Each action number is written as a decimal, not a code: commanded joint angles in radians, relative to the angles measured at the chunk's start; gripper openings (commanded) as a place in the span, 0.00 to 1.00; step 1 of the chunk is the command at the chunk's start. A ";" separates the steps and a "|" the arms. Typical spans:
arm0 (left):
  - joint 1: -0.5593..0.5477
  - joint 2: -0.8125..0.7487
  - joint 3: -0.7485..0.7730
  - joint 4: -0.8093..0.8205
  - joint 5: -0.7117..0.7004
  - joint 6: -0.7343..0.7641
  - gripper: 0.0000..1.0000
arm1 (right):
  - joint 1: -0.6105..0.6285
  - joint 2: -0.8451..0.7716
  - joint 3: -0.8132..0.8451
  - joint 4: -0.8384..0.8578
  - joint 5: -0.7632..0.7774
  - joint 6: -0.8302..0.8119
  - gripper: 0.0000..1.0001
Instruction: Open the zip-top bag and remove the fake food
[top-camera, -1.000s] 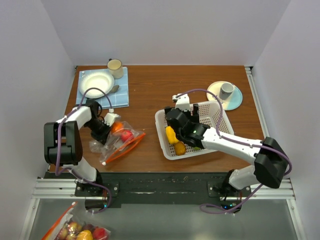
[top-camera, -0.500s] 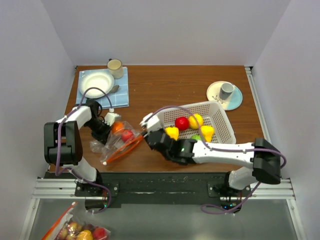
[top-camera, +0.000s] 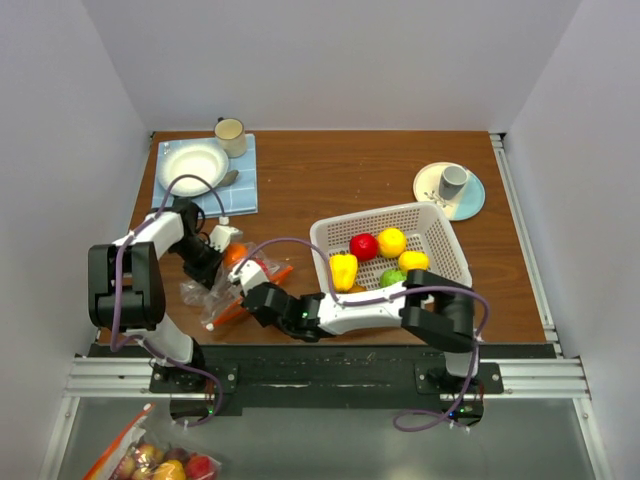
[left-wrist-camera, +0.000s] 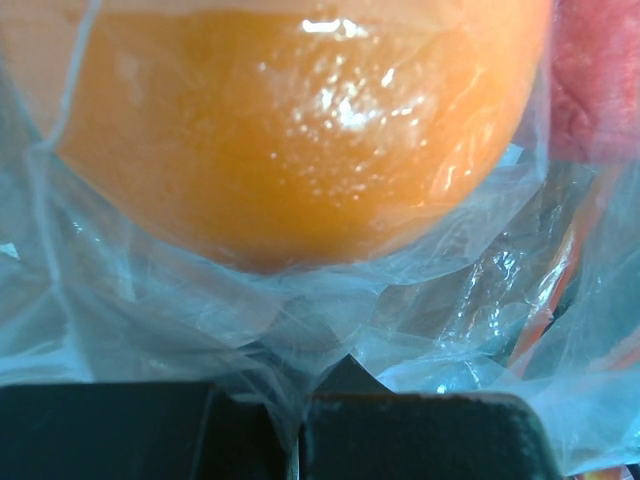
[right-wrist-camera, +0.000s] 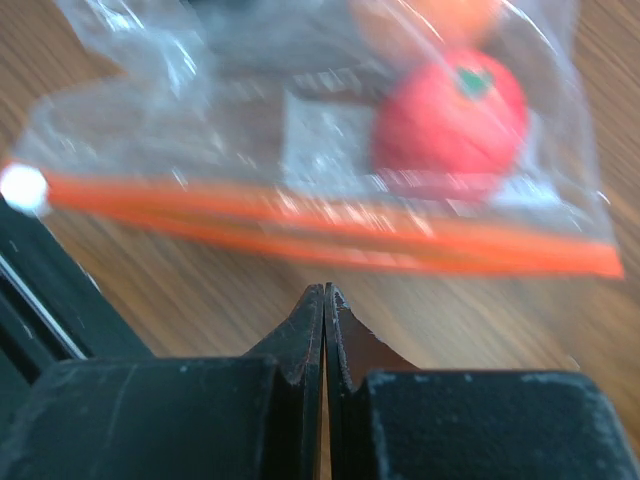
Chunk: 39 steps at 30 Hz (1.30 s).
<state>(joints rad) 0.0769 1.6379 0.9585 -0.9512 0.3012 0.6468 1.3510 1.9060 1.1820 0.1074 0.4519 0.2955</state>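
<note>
- On the tabletop's (top-camera: 330, 175) left side, the bag (top-camera: 200, 293) is lying flat, its zip strip (right-wrist-camera: 330, 235) turned toward the near edge.
- A fold of the bag's plastic is pinched in the left hand (left-wrist-camera: 300, 410), which is closed on it just below the orange (left-wrist-camera: 300, 120).
- The right hand (right-wrist-camera: 325, 300) is shut and empty, its tips held just short of the strip.
- Two pieces are seen inside the bag: the orange and a red tomato (right-wrist-camera: 450, 120); other pieces are lying in the basket (top-camera: 325, 240).
- The step in hand is judged to be removal, with the task partly done.
- Whether the mouth is parted cannot be told.
- Next, the right hand would have to be opened, passed through the mouth, and closed on the tomato while the bag is held down.
</note>
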 joint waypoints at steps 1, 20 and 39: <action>-0.005 -0.026 0.025 -0.008 -0.005 0.004 0.00 | -0.004 0.060 0.128 0.072 -0.021 0.031 0.04; -0.002 -0.035 -0.010 -0.015 -0.033 0.045 0.00 | -0.058 0.177 0.237 0.052 0.237 0.036 0.88; -0.005 -0.046 -0.026 -0.152 -0.019 0.221 0.00 | -0.147 0.283 0.306 0.109 0.148 0.013 0.88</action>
<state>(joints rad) 0.0761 1.6211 0.9489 -1.0119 0.2604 0.7727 1.2289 2.1834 1.4494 0.1444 0.6460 0.3172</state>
